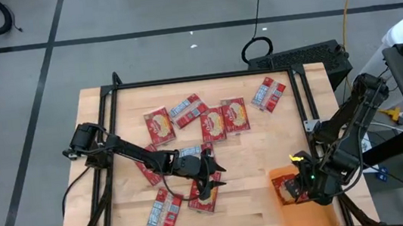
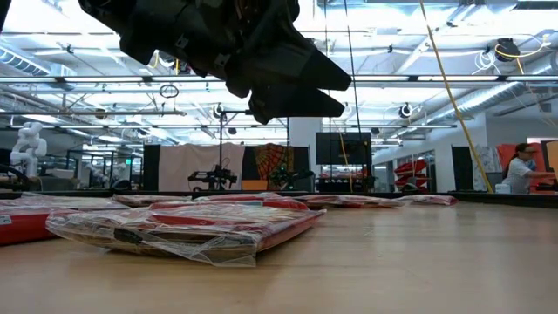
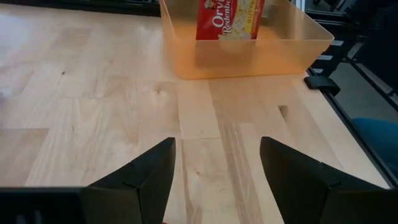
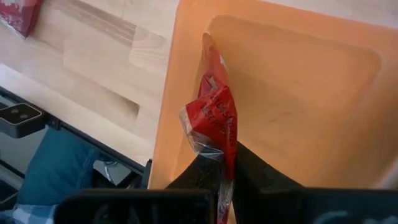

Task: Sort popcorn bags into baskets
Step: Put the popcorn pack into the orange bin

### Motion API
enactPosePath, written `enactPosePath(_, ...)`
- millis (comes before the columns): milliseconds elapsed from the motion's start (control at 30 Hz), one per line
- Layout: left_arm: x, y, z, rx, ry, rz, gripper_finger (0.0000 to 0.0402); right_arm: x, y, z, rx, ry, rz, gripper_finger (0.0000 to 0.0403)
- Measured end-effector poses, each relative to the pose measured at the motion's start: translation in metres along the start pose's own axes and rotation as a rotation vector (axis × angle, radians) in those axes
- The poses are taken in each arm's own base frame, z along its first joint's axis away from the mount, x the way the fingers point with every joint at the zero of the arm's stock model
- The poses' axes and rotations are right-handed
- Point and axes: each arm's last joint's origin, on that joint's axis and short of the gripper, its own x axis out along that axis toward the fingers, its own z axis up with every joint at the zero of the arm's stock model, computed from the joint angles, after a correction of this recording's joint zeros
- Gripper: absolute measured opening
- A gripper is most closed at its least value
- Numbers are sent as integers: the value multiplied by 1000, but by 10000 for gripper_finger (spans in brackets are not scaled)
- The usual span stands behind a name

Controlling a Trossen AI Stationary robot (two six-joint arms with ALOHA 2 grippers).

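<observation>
From my seat the table carries a loose cluster of bags across its far middle, one bag lying apart toward the far right. Nearer me, left of centre, two more bags lie side by side, one left of the other. My left gripper hangs over that second bag, fingers spread, nothing between them. The basket sits at the near right corner, well apart from the bags. My right gripper is over the basket, clamped on a bag that stands on edge inside it, near the basket's left wall.
</observation>
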Motion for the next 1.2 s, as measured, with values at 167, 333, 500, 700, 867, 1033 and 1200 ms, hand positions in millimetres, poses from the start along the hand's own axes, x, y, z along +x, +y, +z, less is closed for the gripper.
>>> enactPosePath(167, 0, 0, 0, 14, 0, 0, 239, 0, -2, 1, 6, -11, -20, 8)
enactPosePath(333, 0, 0, 0, 18, 0, 0, 239, 0, -3, 1, 4, -13, -27, 8)
enactPosePath(500, 0, 0, 0, 17, 0, 1, 239, 0, -3, 1, -2, -6, -31, 7)
enactPosePath(700, 0, 0, 0, 17, 0, 1, 239, 0, -3, -1, 11, 56, -60, 3)
enactPosePath(867, 0, 0, 0, 22, 0, 1, 239, 0, -1, -4, 9, 125, -64, 3)
enactPosePath(1033, 0, 1, 0, 24, -3, 2, 239, 0, 2, -7, 8, 172, -40, 3)
enactPosePath(1200, 0, 1, 0, 24, -3, 2, 239, 1, 4, -11, 8, 189, -19, 2)
